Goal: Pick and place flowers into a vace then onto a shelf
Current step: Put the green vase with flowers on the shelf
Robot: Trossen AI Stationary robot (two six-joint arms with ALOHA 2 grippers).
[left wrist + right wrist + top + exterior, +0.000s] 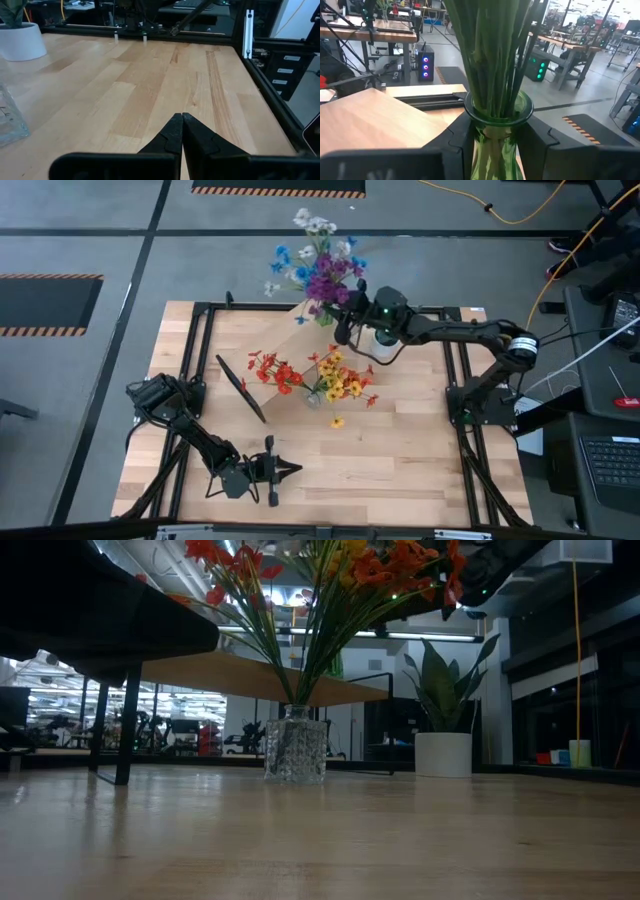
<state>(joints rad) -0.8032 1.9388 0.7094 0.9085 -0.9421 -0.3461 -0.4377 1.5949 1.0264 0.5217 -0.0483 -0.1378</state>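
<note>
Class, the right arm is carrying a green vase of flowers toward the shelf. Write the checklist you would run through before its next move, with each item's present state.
1. Right tool clamped on the green vase neck: ok.
2. Flower stems seated in that vase: ok.
3. Vase over the shelf: ok, at its back edge in the high view.
4. Vase base resting on the shelf: cannot tell.
5. Left tool shut, parked at the table's front: ok.
6. Clear glass vase upright, apart from the arms: ok.

Right gripper (496, 145) clamps a green glass vase (498, 117); green flower stems (492, 55) rise from it
</note>
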